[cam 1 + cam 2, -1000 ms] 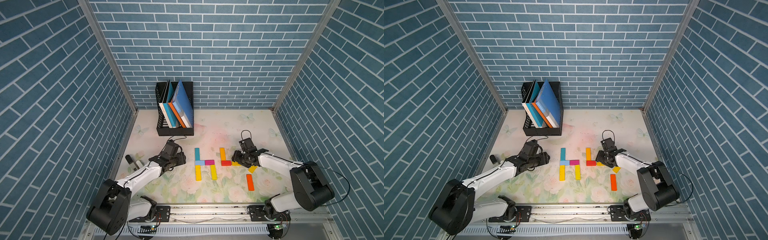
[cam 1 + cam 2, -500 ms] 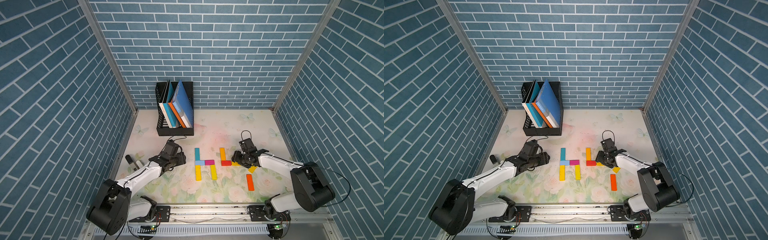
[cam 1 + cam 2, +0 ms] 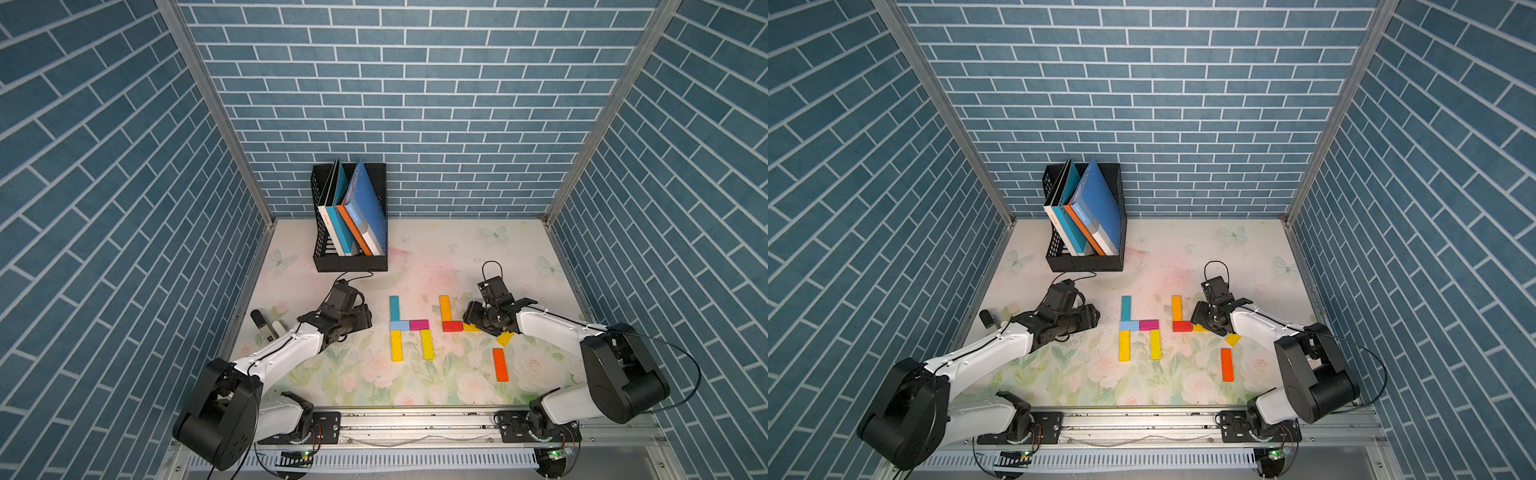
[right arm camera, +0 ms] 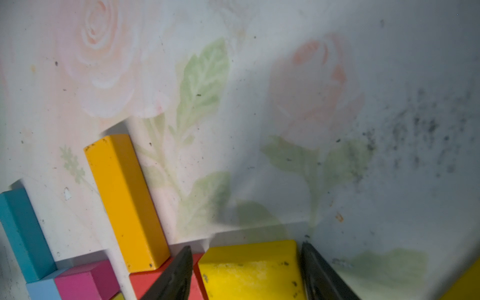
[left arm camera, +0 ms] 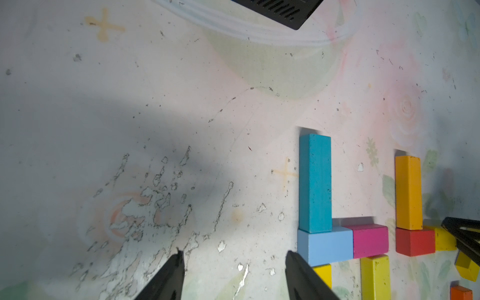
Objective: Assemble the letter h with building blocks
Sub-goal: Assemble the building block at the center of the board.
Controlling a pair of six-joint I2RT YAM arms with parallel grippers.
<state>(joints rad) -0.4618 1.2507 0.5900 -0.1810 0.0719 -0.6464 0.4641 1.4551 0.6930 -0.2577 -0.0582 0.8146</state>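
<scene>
Several building blocks lie flat mid-table in both top views. A teal bar [image 3: 394,307], a light blue block [image 3: 400,325], a magenta block [image 3: 419,324] and two yellow bars [image 3: 396,345] [image 3: 427,344] form an h. To its right an amber bar [image 3: 444,307] stands on a red block [image 3: 452,326]. My right gripper [image 4: 246,249] is open, its fingers astride a short yellow block [image 4: 249,270] beside the red one, a sliver of red showing at one finger. A tilted yellow block [image 3: 504,338] and an orange bar [image 3: 500,365] lie loose. My left gripper [image 5: 235,259] is open and empty, just left of the light blue block [image 5: 324,244].
A black file holder [image 3: 351,262] with upright books [image 3: 365,208] stands at the back, behind the left arm. A black-and-white pen-like object [image 3: 264,324] lies by the left wall. Brick-patterned walls close in three sides.
</scene>
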